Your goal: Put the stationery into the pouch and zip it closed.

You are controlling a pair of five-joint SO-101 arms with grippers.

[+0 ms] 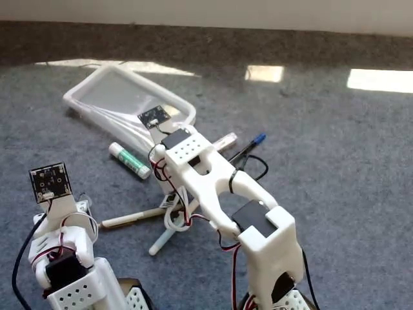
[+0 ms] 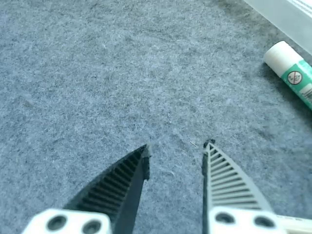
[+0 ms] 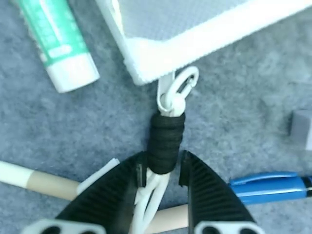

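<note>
The clear mesh pouch (image 1: 122, 100) lies flat at the back left of the grey carpet. In the right wrist view, my right gripper (image 3: 162, 165) is part open around the black-wrapped zipper pull (image 3: 166, 139), which hangs from a white clip (image 3: 176, 91) at the pouch corner (image 3: 195, 34). A green-and-white glue stick (image 1: 129, 159) lies just in front of the pouch. My left gripper (image 2: 176, 148) hovers open over bare carpet at the front left, with the glue stick (image 2: 292, 73) some way beyond its fingertips. A beige pen (image 1: 132, 218), a white pen (image 1: 161, 242) and a blue-tipped pen (image 1: 248, 147) lie around the right arm.
A blue pen (image 3: 268, 187) and a small grey block (image 3: 302, 129) lie near the right gripper. A dark strip of floor and a pale wall border the carpet at the back. Open carpet stretches to the right.
</note>
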